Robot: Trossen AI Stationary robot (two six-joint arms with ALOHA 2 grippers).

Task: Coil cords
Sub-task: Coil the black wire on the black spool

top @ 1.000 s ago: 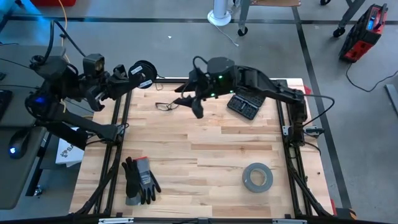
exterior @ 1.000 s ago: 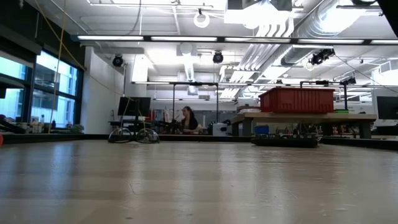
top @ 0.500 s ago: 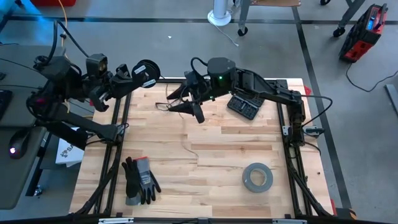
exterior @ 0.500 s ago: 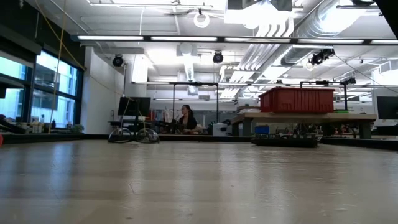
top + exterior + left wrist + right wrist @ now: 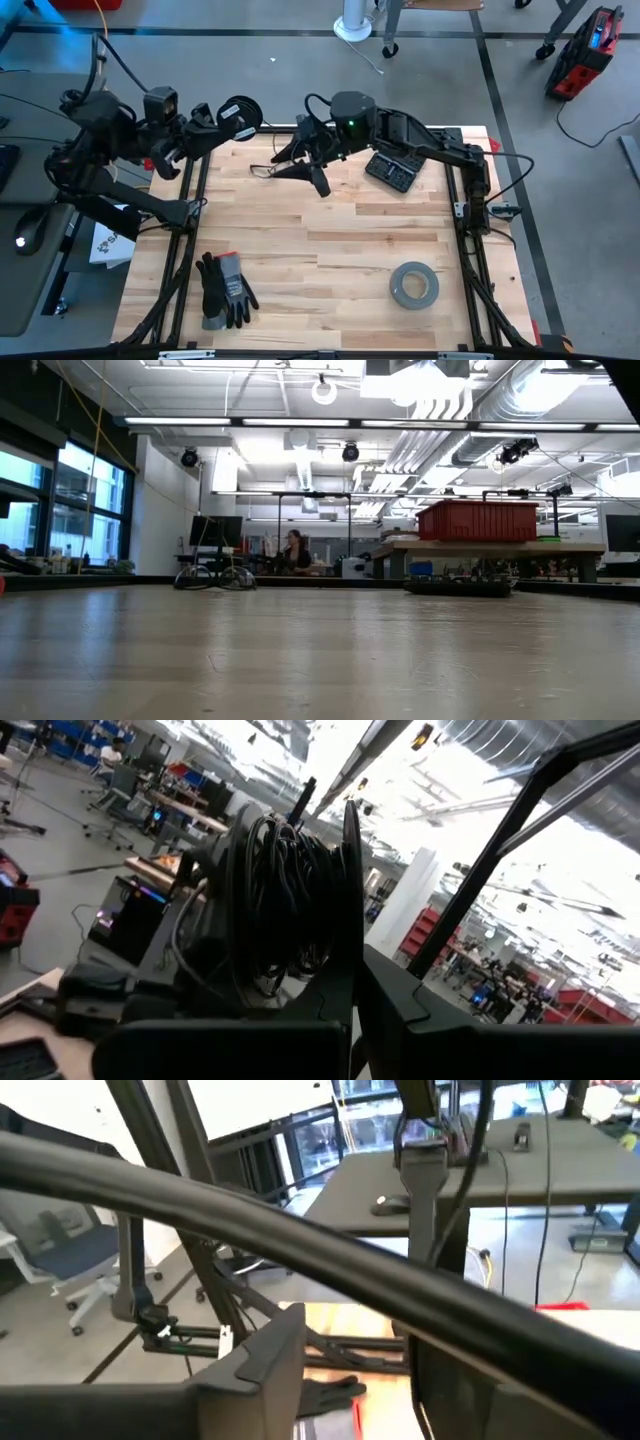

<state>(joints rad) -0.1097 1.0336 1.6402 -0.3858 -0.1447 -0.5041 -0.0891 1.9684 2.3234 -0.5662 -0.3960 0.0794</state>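
The small black spool (image 5: pixel 238 113), wound with thin dark cord (image 5: pixel 285 885), is held up over the table's far left corner by my left gripper (image 5: pixel 218 122), which is shut on it. A pair of eyeglasses lies on the wood near the far edge. My right gripper (image 5: pixel 300 165) hovers just right of the eyeglasses, pointing toward the left arm. Its fingers (image 5: pixel 262 1365) stand open with the thin cord from the spool between them. Neither gripper shows in the low view. My left gripper pinches one round flange of the spool (image 5: pixel 350 955) by its rim, between its two fingers. The fingers come roughly level from the table's left side. The spool is lifted clear of the table, its flanges upright. My right gripper: I cannot tell whether a fingertip touches the loose cord.
A grey tape roll (image 5: pixel 413 285) lies near the front right. A pair of dark gloves (image 5: pixel 224 289) lies at the front left. A black case (image 5: pixel 392 170) sits behind the right gripper. Black frame rails (image 5: pixel 190 190) run along the table's sides.
My right gripper has swung its fingers toward the table's left, toward the spool, and tipped down a little. The eyeglasses by it have stayed where they were. The spool has edged toward the table's right.
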